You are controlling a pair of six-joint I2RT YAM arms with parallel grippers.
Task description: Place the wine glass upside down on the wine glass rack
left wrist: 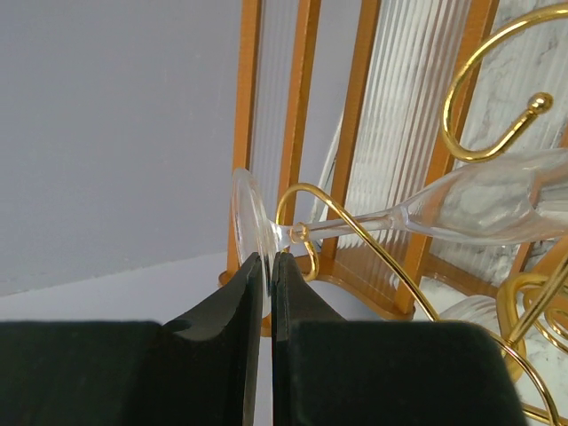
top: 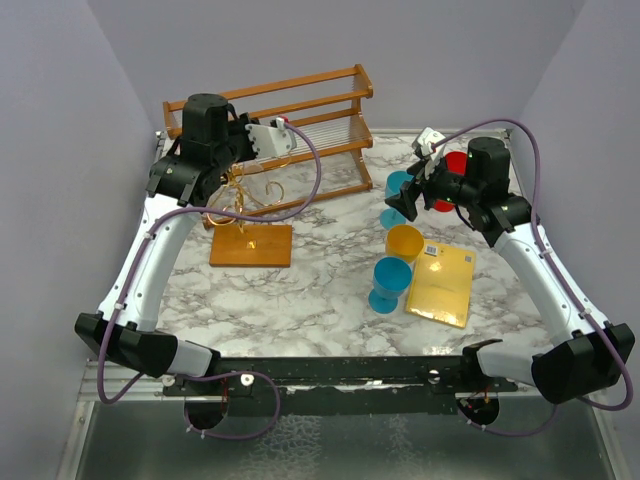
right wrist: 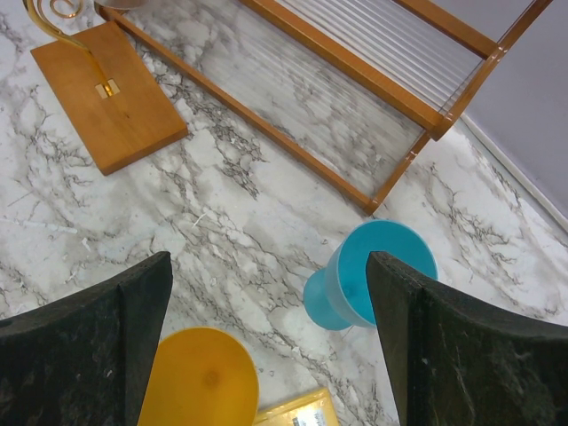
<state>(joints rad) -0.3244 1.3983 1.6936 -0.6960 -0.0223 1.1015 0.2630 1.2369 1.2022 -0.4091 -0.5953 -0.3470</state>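
Wine glass (left wrist: 461,209) foot sits clamped in the left gripper (left wrist: 269,259), stem crossing the wine glass rack (left wrist: 535,104).

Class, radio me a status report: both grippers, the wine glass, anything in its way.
Left gripper shut on wine glass foot. Right gripper open, empty, above blue cup. Glass stem at wine glass rack loop. Wooden shelf close behind.

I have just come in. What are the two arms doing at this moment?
The left gripper is shut on the foot of a clear wine glass and holds it at the gold wire rack. The glass hangs nearly upside down, with its stem by one of the gold loops, and it is not yet released. The right gripper is open and holds nothing. It hovers over the marble table, above a blue cup and a yellow cup.
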